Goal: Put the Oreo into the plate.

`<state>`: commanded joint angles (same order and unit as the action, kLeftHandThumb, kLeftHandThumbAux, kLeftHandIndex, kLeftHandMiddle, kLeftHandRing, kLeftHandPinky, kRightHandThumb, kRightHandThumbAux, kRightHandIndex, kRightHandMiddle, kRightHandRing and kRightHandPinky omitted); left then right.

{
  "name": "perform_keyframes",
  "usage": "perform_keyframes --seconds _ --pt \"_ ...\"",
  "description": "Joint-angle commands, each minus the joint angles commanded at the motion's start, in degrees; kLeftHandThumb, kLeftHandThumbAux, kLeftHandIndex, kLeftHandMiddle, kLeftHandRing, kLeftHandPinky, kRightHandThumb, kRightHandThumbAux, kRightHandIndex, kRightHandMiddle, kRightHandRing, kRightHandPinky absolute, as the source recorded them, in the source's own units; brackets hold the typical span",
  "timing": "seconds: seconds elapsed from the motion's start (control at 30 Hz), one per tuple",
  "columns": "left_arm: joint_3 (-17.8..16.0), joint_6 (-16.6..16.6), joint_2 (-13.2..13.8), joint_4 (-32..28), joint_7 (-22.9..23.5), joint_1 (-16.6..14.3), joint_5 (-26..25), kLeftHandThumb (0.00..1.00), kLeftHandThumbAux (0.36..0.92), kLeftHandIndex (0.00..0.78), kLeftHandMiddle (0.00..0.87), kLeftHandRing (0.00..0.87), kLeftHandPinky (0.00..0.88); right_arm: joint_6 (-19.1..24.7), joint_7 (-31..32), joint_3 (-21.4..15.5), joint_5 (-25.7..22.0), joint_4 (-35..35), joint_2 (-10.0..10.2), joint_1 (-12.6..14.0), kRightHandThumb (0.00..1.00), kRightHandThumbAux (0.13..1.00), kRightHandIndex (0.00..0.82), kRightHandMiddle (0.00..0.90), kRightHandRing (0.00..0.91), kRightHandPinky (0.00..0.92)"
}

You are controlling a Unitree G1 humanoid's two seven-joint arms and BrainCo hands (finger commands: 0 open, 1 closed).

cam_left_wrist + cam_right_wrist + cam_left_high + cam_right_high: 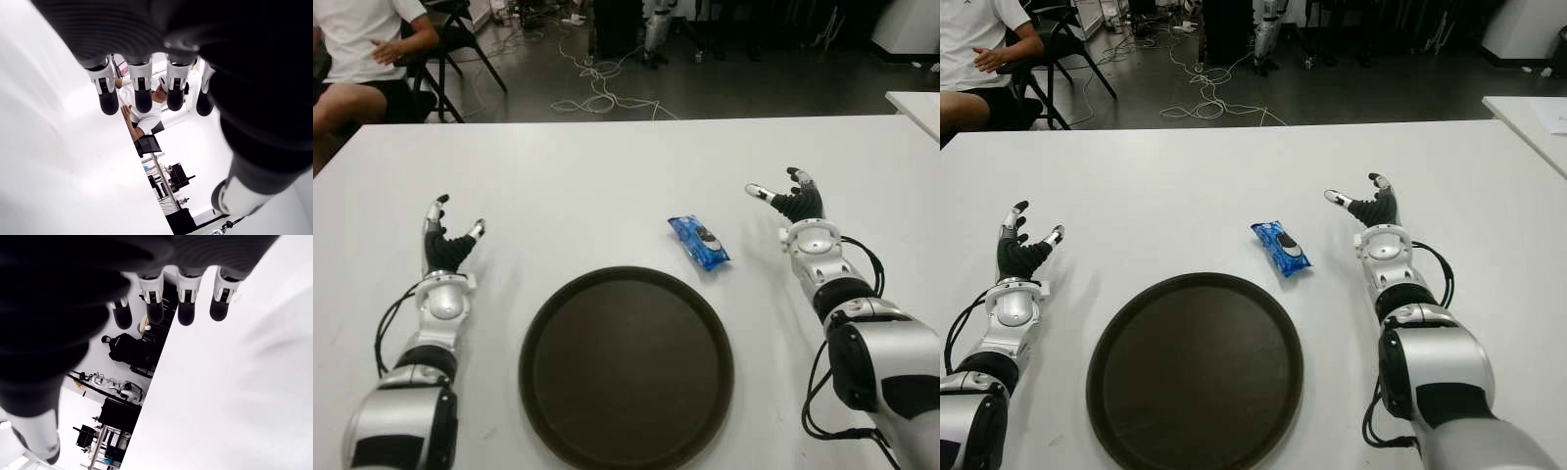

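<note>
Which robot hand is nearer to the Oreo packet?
The right robot hand: the blue Oreo packet lies on its side of the plate. The left robot hand is farther.

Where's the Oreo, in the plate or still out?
Out. The blue Oreo pack lies on the white table just beyond the dark plate's far-right rim. Right hand beside it is open, empty.
</note>
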<state>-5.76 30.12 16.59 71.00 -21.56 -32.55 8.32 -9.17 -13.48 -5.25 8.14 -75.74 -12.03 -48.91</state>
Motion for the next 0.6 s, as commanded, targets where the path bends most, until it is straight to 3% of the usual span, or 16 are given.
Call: perform_keyframes --seconds 0.6 --pt "0.23 1.05 -0.04 -0.28 0.47 0.27 0.17 0.000 0.754 0.046 0.062 0.043 0.032 -0.35 0.32 -0.30 -0.13 0.07 0.05 0.12 0.000 0.702 0.153 0.074 0.069 0.058"
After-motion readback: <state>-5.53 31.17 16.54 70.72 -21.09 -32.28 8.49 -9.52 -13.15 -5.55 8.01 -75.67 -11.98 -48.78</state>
